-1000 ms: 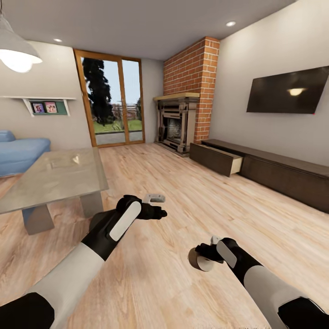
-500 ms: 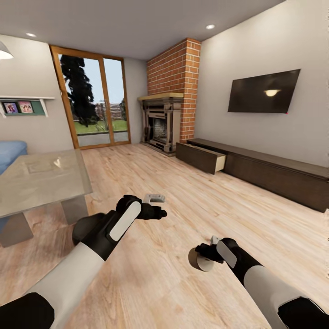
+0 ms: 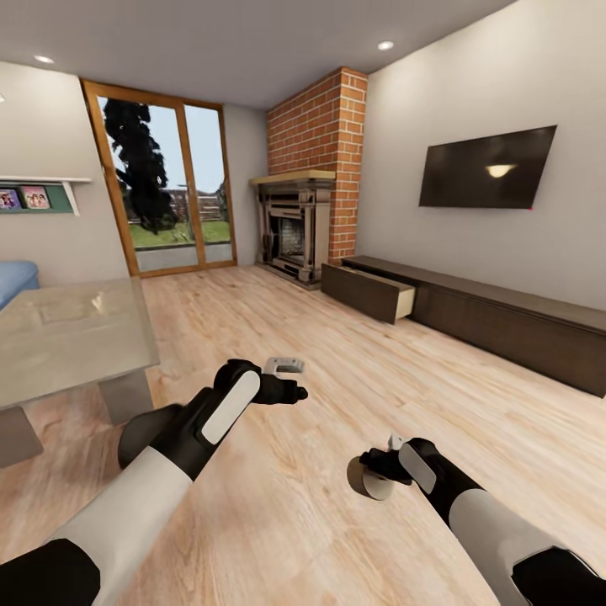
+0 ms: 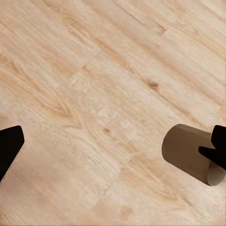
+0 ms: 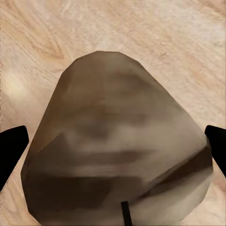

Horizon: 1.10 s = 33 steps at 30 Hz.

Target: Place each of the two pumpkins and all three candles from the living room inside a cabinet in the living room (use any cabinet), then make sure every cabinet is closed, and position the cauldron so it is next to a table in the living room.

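While well apart from the cabinet (image 3: 505, 320), carries one candle (image 3: 367, 481) low over the wooden floor (image 3: 337, 539), near and to the right. Grips it in the right gripper (image 3: 376, 473), fingers pressed against the candle's two sides; seen close up from the right wrist as a stubby tan lump (image 5: 117, 141) between two dark fingertips (image 5: 12, 150). Keeps the left gripper (image 3: 290, 380) spread wide and empty, further forward and to the left, above bare boards; catches the same candle (image 4: 188, 153) from the left wrist, off to one side. Faces a long low console along the right wall, under a wall-mounted TV (image 3: 488, 168), with the drawer (image 3: 370, 292) at its far end pulled out and pale inside. Cannot tell from here what that drawer already holds. Passes a glass-topped table (image 3: 67, 337) on the left, with a brick fireplace (image 3: 307, 223) in the far corner. Judged as mid-task: candle picked up but not yet stored, and a good stretch of floor to cross before the open drawer is in reach. Leaves, at the least, dropping this candle in, shutting that drawer, and setting the cauldron beside a table; cannot judge how much else is already stored.
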Tool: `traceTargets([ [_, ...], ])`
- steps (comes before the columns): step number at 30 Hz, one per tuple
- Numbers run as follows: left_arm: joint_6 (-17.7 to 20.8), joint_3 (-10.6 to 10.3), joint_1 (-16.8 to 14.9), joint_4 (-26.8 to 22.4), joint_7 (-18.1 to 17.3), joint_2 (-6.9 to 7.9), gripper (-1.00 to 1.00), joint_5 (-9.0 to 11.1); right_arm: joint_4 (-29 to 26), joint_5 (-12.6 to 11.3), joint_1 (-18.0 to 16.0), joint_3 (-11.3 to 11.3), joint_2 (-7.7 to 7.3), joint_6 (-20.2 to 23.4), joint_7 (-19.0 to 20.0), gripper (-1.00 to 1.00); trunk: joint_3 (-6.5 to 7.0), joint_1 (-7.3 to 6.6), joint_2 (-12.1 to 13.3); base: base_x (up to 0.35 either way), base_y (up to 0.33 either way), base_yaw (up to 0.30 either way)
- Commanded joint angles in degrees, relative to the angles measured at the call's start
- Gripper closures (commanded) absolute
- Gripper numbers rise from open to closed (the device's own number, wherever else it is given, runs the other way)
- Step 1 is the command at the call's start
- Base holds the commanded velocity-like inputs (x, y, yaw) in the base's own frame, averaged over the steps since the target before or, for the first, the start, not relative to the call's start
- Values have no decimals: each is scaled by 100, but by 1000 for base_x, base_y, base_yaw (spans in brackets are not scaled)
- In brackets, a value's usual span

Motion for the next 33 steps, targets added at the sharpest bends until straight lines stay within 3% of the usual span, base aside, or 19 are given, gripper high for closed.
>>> traceTargets([
  [1,7,-6,-5,-7,60,1,-100,59,-15,-63,-3,43,-7,11,-48,100,-6,2,-3,324,0,-1],
  [33,5,-6,-5,-9,69,-1,-100,41,-15,-61,-3,37,-12,2,-54,100,-6,2,-3,329,-22,0],
])
